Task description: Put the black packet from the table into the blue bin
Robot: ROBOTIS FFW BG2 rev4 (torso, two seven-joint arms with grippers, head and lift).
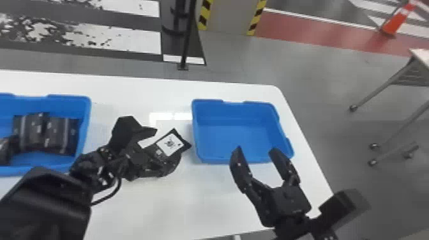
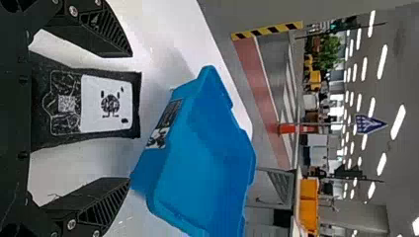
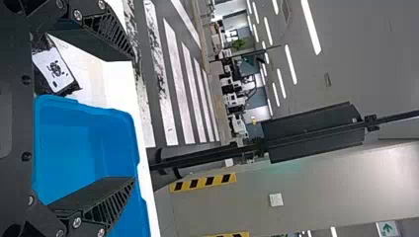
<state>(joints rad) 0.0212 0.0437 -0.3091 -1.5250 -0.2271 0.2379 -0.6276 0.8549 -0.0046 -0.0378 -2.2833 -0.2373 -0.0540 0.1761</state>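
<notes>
The left claw (image 1: 166, 145) stands wide open around the packet (image 1: 170, 143), left of the bin (image 1: 234, 111). The right claw (image 1: 256, 151) gapes wide by the bin's near edge.

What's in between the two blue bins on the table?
The black packet and the robot's left gripper, over the white table. The head view shows that.

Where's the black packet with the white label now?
In the head view, the black packet is between the open fingers of the left pincer, just left of the right-hand blue bin.
</notes>
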